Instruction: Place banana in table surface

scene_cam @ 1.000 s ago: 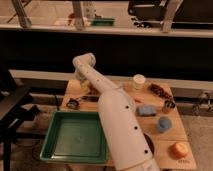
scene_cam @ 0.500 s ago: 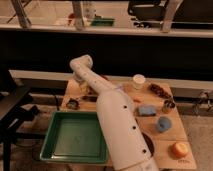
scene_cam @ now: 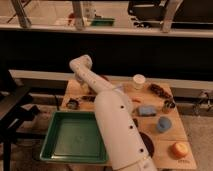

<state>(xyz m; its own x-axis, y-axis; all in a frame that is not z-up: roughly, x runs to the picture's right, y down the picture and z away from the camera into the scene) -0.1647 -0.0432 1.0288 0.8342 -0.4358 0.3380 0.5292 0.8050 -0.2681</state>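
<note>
Banana not discernible; gripper (scene_cam: pixel 84 89), jaws apart, sits low over the far left of the wooden surface (scene_cam: pixel 172 131), behind the green tray (scene_cam: pixel 55 135).

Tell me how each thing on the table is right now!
Hand: at the table's far left, behind the arm.
White cup: upright.
Green tray: empty, at the front left.
Small metal cup: upright.
Orange fruit: resting at the front right corner.
Banana: hidden.

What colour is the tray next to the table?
Green tray, clearest in the camera view; the gripper hangs over the table's far left.
</note>
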